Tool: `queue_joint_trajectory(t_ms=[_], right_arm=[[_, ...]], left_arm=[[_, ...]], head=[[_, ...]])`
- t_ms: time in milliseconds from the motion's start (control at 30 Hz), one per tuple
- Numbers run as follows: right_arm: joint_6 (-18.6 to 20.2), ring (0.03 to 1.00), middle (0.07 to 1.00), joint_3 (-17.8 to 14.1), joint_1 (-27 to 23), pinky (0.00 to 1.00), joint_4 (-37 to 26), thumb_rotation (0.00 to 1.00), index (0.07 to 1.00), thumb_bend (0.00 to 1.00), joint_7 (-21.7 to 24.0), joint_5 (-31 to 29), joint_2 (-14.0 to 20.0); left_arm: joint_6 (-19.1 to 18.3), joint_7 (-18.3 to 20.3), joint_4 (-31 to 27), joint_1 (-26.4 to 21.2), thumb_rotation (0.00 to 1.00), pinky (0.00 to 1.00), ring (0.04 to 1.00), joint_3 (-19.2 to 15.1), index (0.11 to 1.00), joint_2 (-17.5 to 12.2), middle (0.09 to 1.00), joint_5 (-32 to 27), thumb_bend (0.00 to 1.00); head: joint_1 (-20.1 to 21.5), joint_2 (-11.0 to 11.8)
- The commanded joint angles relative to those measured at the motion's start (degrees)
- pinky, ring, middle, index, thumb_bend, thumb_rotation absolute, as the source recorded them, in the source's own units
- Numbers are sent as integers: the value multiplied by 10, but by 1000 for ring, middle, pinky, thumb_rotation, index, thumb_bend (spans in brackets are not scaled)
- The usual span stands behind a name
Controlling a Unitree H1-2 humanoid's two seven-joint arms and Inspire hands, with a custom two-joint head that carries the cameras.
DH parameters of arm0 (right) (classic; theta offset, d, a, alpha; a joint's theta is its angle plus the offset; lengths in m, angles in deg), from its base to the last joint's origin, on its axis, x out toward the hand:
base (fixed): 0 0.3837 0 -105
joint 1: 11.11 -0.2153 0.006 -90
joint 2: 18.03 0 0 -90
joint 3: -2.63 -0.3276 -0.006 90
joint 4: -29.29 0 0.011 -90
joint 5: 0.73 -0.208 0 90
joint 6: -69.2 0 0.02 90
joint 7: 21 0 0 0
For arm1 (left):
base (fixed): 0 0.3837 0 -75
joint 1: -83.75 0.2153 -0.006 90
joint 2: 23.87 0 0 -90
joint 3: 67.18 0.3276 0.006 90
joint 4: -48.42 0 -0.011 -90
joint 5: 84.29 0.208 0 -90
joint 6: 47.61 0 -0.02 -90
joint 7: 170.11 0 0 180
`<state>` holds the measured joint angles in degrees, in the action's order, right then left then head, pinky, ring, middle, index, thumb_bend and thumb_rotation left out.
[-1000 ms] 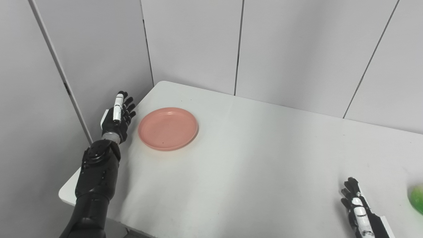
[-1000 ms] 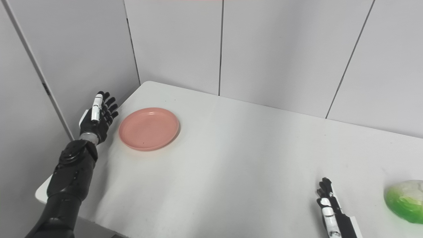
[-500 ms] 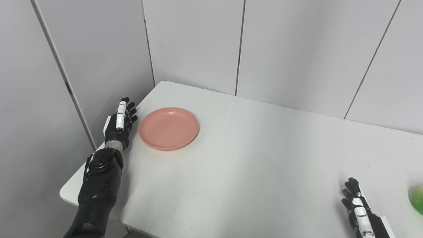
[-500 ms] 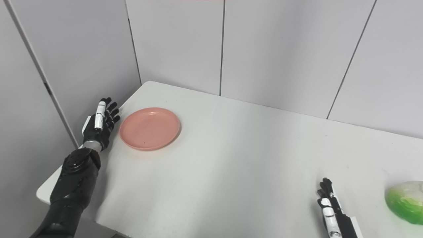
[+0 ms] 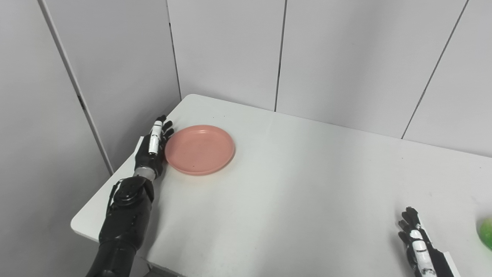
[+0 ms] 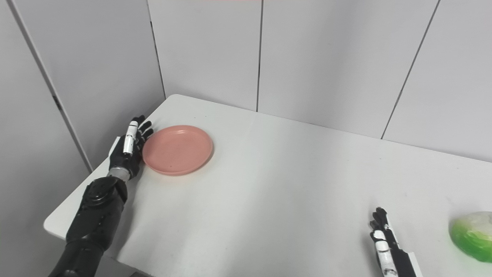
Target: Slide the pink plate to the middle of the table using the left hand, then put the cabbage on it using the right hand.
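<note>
While my left hand (image 5: 153, 148) stands edge-on against the left rim of the pink plate (image 5: 200, 149), its fingers are straight and slightly spread, pointing toward the far wall and holding nothing. I cannot tell for certain whether the palm touches the rim or only sits just beside it. Nothing lies on the plate; its shallow well shows only a tiny dark speck near the front.

That plate sits near the far-left corner of the white table (image 5: 292, 184), close to the table's left edge, with my left hand filling the narrow strip between plate and edge. To the plate's right the tabletop runs wide and bare toward the middle, and the same bare surface stretches in front of the plate down to the near edge. Behind the plate, a short band of table separates it from the grey wall panels (image 5: 226, 50).

Well apart from the plate, at the near right of the table, my right hand (image 6: 384, 242) rests with its fingers extended and slightly spread, gripping nothing. Just to the right of that hand, not touching it, lies the cabbage (image 6: 472, 235), green with a pale top, near the table's right side and cut off by the frame.

No writing or label is readable on the plate, the table or the hands.
</note>
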<state>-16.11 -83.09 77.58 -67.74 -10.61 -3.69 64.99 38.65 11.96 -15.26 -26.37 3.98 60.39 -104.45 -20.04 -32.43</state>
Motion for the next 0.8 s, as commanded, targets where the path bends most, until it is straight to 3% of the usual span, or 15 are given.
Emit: queue_joint_trajectory(t_ms=[0, 333, 767], right_arm=[[2, 1000, 1000, 0, -9, 1000, -14, 1000, 1000, 151, -1, -1, -3], [-2, 1000, 1000, 2, -10, 1000, -6, 1000, 1000, 176, -7, 9, -10], [-13, 1000, 1000, 6, -8, 1000, 5, 1000, 1000, 200, -8, 11, -20]], left_arm=[[-27, 29, -12, -3, 999, 940, 946, 21, 931, 14, 943, -3, 405], [-33, 35, -29, 5, 1000, 949, 948, 58, 935, 33, 948, 6, 410], [-71, 51, -59, 2, 1000, 954, 950, 109, 936, 74, 944, -6, 398]], head=[[4, -1], [29, -4], [66, -10]])
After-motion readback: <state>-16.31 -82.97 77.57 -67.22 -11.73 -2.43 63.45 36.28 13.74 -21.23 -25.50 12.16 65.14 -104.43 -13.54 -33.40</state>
